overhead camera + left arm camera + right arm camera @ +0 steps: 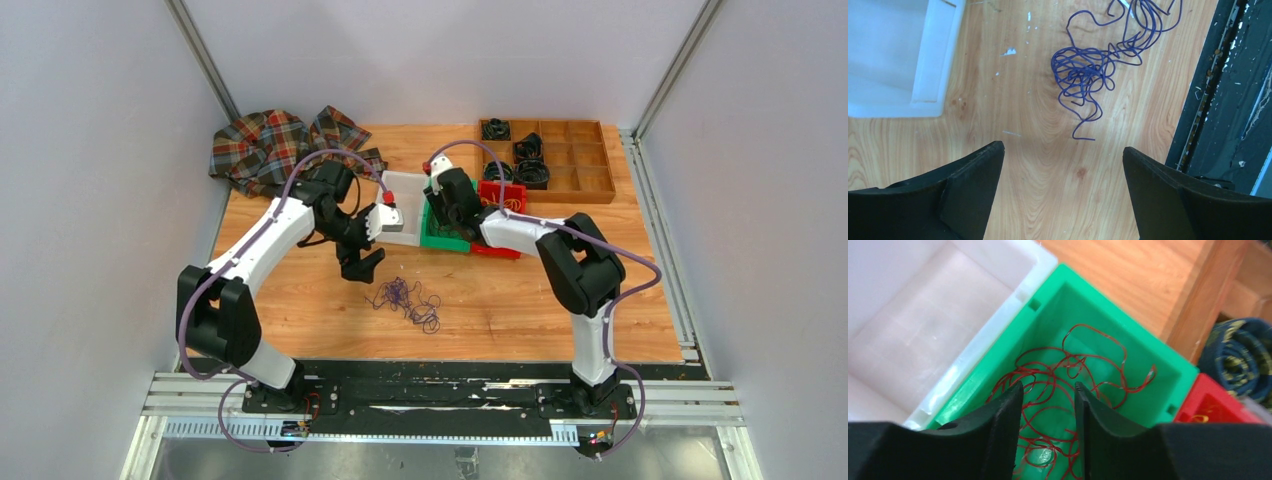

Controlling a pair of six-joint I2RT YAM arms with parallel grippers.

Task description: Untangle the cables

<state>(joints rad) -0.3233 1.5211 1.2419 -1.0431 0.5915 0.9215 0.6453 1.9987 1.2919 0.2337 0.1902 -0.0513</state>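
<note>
A loose tangle of purple cable (405,300) lies on the wooden table in front of the arms; in the left wrist view the purple cable (1088,70) spreads just beyond the fingertips. My left gripper (365,262) (1063,150) hovers over bare table beside it, wide open with nothing between its fingers. A thin red cable (1068,375) lies in loose loops inside the green bin (1128,325). My right gripper (440,215) (1048,387) hangs over that bin with its jaws apart, and the red cable rests on the bin floor below them.
A white bin (405,190) (948,315) stands left of the green bin (445,242), a red bin (500,195) right of it. A wooden compartment tray (575,165) with black coiled cords sits back right. Plaid cloth (280,145) lies back left. A black rail (1218,100) borders the table's near edge.
</note>
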